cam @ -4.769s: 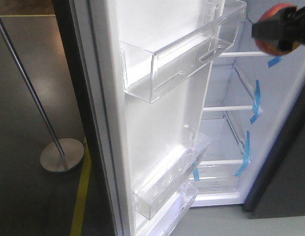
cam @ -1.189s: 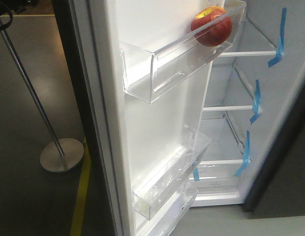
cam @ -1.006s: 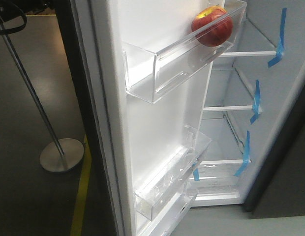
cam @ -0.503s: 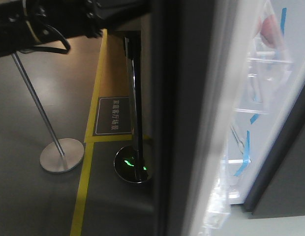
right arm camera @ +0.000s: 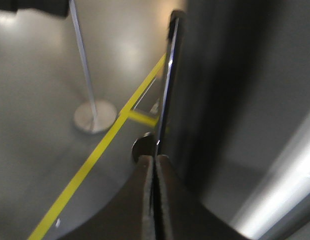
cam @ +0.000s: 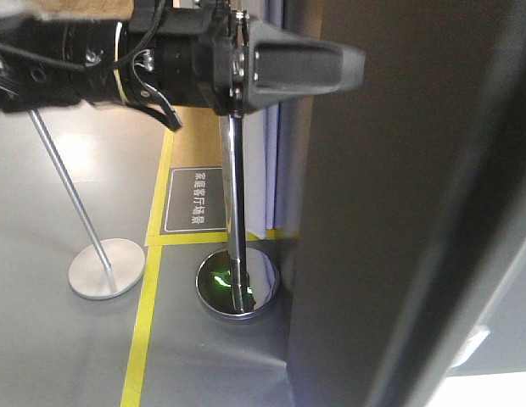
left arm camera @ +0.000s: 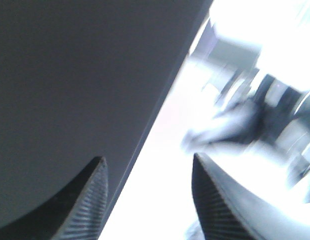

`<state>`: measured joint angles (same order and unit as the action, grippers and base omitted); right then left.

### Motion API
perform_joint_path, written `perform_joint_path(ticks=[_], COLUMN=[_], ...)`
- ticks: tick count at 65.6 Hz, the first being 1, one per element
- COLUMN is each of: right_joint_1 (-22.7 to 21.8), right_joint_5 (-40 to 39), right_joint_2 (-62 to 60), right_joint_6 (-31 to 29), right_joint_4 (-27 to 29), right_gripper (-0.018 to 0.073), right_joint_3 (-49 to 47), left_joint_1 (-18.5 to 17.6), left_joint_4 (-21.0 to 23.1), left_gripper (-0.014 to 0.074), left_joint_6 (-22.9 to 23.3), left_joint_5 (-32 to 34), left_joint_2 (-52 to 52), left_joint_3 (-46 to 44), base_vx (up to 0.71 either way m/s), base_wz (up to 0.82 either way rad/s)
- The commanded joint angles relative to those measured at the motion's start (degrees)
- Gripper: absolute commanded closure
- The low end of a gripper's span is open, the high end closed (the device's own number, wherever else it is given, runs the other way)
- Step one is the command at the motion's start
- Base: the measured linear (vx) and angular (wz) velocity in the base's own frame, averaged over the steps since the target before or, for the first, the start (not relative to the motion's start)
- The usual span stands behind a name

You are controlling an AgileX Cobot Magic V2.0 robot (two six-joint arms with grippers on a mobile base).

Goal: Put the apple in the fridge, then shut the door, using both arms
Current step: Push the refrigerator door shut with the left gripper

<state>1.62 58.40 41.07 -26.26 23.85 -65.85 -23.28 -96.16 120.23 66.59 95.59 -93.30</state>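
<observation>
Left gripper (cam: 352,72), fingers apart, empty, at 1 o'clock by door (cam: 399,212) outer face: likely flat push, no grasp needed. Right gripper (right arm camera: 155,159), fingers together, empty, beside door edge.

We saw the door (cam: 399,212) swing round from wide open, its grey outside replacing the white liner. The apple at one o'clock dropped from sight, and the left arm (cam: 85,59) reached in from ten o'clock.
</observation>
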Motion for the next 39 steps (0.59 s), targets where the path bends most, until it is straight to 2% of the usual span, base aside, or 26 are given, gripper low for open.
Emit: perform_joint_path(ticks=[1,6,15,23,30,35,39], right_joint_1=[-0.31,-0.31,-0.31,-0.31,-0.39,-0.43,-0.52], right_joint_5=[-8.73,-12.70,-18.50,-21.13,-25.03,-29.91,-35.25], right_joint_2=[0.10,0.28,2.40,5.99,10.51,14.07,16.70], right_joint_6=[4.56,8.42,11.69,11.34,11.51,12.20,14.95], right_joint_4=[-2.58,-6.21,-10.10,-10.11,-10.99,-12.64,-15.68], right_gripper=[0.0559,0.0555,0.0503,0.0356,0.0159,0.0040,-0.0002], right_joint_3=[-1.16,-1.16,-1.38,-1.38,-1.38,-1.38,-1.38], left_joint_1=[1.40,2.33,4.52,6.18,7.25,7.26,7.26], left_joint_4=[-3.11,-7.61,-7.52,-7.52,-7.52,-7.52,-7.52], left_gripper=[0.0216,0.0216,0.0220,0.0220,0.0220,0.0220,0.0220], left_joint_6=[3.06,3.06,3.06,3.06,3.06,3.01,3.01], left_joint_5=[-2.43,-3.13,-3.41,-3.41,-3.18,-3.25,-3.25], left_joint_2=[-2.62,-2.81,-3.41,-3.46,-3.46,-3.46,-3.46], left_joint_3=[-4.91,-7.14,-7.52,-7.52,-7.52,-7.52,-7.52], base_vx=[0.00,0.00,0.00,0.00,0.00,0.00,0.00], base_wz=[0.00,0.00,0.00,0.00,0.00,0.00,0.00])
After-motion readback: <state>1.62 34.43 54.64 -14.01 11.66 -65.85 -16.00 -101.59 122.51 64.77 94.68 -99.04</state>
